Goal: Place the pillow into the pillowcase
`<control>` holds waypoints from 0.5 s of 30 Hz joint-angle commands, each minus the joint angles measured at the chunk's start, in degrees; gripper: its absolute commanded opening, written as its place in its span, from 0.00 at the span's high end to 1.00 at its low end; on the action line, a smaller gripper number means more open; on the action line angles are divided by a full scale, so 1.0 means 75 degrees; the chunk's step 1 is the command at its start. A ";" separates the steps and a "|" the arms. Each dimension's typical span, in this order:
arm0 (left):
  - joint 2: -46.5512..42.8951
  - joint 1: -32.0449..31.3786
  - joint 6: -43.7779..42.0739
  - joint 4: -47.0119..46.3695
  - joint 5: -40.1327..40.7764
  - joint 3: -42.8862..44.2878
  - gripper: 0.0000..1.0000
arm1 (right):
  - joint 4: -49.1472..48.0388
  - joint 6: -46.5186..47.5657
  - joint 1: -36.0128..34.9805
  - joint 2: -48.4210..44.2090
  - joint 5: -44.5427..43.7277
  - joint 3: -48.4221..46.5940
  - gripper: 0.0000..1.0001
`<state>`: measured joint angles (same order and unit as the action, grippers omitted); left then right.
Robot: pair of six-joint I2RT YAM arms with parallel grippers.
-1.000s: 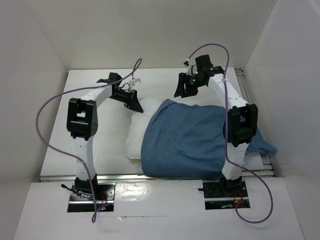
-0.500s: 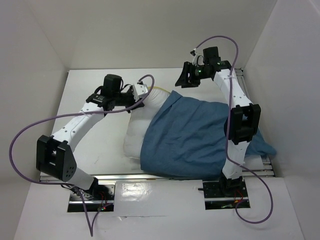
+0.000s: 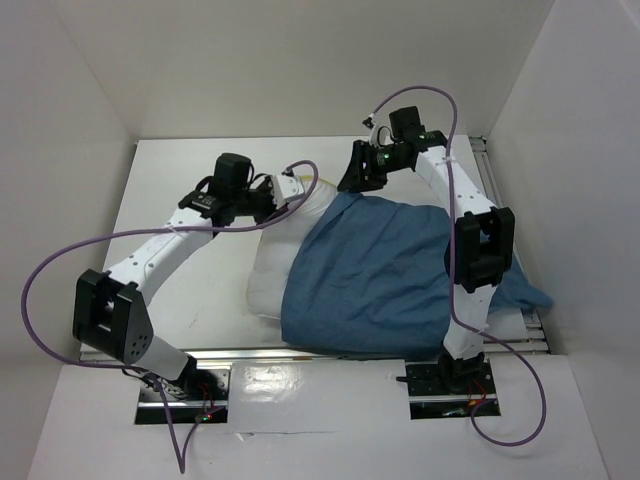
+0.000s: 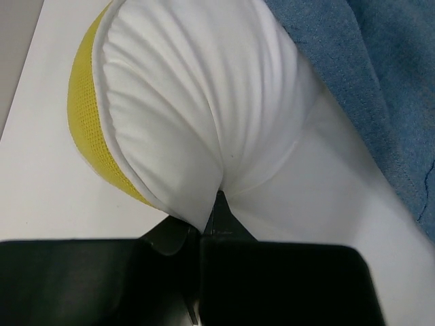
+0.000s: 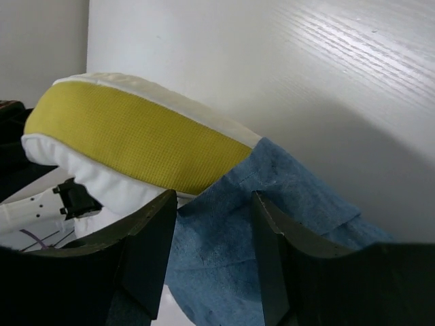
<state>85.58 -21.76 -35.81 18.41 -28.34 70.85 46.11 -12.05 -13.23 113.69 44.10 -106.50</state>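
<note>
The cream-white pillow (image 3: 268,272) lies mid-table, its right part under the dusty-blue pillowcase (image 3: 385,270). My left gripper (image 3: 288,192) is shut on a pinch of the pillow's far corner. In the left wrist view (image 4: 211,216) the white cloth (image 4: 204,102) bunches up from the shut jaws, with the yellow edge (image 4: 85,115) on the left and the pillowcase (image 4: 380,75) on the right. My right gripper (image 3: 356,182) is open over the pillowcase's far left corner. In the right wrist view (image 5: 214,207) blue cloth (image 5: 224,244) lies between the fingers, beside the pillow's yellow edge (image 5: 136,136).
White walls (image 3: 80,100) close in the table on the left, back and right. The pillowcase's right end (image 3: 525,292) hangs over the metal rail at the right edge. Purple cables (image 3: 60,260) loop from both arms.
My left gripper stayed shut on the pillow's far corner and lifted it a little. My right gripper shifted left toward the pillowcase's far corner.
</note>
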 commanded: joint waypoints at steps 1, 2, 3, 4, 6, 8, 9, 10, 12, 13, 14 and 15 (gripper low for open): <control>-0.0640 -0.0087 -0.0393 -0.0815 -0.0030 0.0046 1.00 | 0.0052 0.0166 -0.0052 -0.0580 -0.0605 0.0008 0.45; -0.0641 -0.0087 -0.0474 -0.0815 -0.0030 0.0046 1.00 | 0.0052 0.0166 -0.0052 -0.0580 -0.0676 0.0008 0.50; -0.0722 -0.0087 -0.0475 -0.0815 -0.0030 -0.0024 1.00 | 0.0052 0.0166 -0.0052 -0.0580 -0.0792 0.0008 0.56; -0.0816 -0.0087 -0.0475 -0.0815 -0.0030 -0.0025 1.00 | 0.0052 0.0166 -0.0052 -0.0580 -0.0794 0.0008 0.65; -0.0887 -0.0157 -0.0556 -0.0815 -0.0030 -0.0094 1.00 | 0.0052 0.0236 -0.0134 -0.0580 -0.0864 0.0008 0.86; -0.0981 -0.0157 -0.0557 -0.0885 -0.0030 -0.0176 1.00 | -0.0019 0.0236 -0.0134 -0.0580 -0.0888 0.0008 1.00; -0.1051 -0.0157 -0.0557 -0.0885 -0.0030 -0.0177 1.00 | -0.0019 0.0236 -0.0134 -0.0580 -0.0806 -0.0084 1.00; -0.1051 -0.0157 -0.0557 -0.0885 -0.0030 -0.0258 1.00 | -0.0123 0.0236 -0.0134 -0.0580 -0.0666 -0.0178 1.00; -0.1133 -0.0228 -0.0557 -0.1048 0.0040 -0.0365 1.00 | -0.0194 0.0236 -0.0204 -0.0498 -0.0127 -0.0354 1.00; -0.1133 -0.0228 -0.0557 -0.1153 0.0133 -0.0492 1.00 | -0.0311 0.0236 -0.0343 -0.0429 0.0002 -0.0633 1.00; -0.1133 -0.0321 -0.0476 -0.1236 0.0203 -0.0575 1.00 | -0.0312 0.0236 -0.0461 -0.0300 0.0143 -0.0833 1.00; -0.1133 -0.0414 -0.0405 -0.1364 0.0204 -0.0575 1.00 | -0.0416 0.0236 -0.0717 -0.0067 0.0457 -0.1079 1.00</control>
<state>79.59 -23.44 -37.10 16.01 -26.96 66.65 46.26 -10.94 -14.52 113.03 41.58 -108.22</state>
